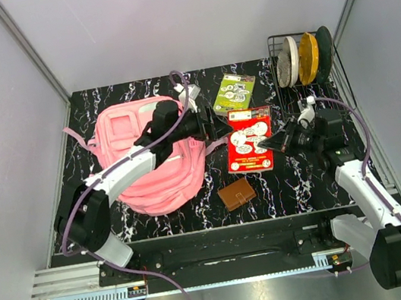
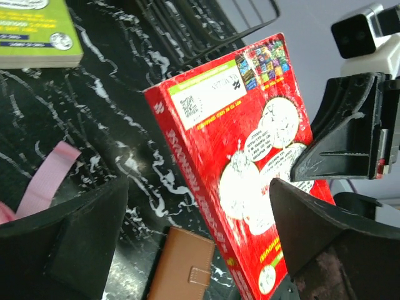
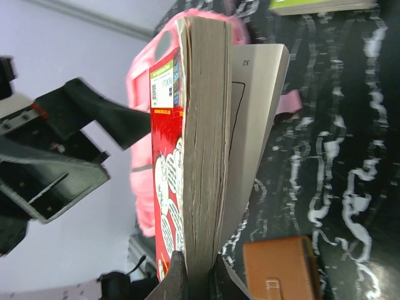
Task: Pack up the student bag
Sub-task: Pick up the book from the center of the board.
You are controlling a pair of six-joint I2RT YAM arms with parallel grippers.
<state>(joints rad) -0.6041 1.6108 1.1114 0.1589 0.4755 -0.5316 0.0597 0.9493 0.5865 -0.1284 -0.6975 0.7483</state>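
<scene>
Right claw (image 3: 197,272) clamped on the red book (image 1: 249,140) at its page edge, holding it tilted off the bench (image 1: 298,180) (probably for a handover). Left claw (image 1: 220,126) spread wide, empty, just beside the book. Student bag (image 1: 148,159) lies left of the book, under the left arm.

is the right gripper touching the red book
Touching. The right wrist view shows the right gripper clamped on the page edge of the red book.
</scene>
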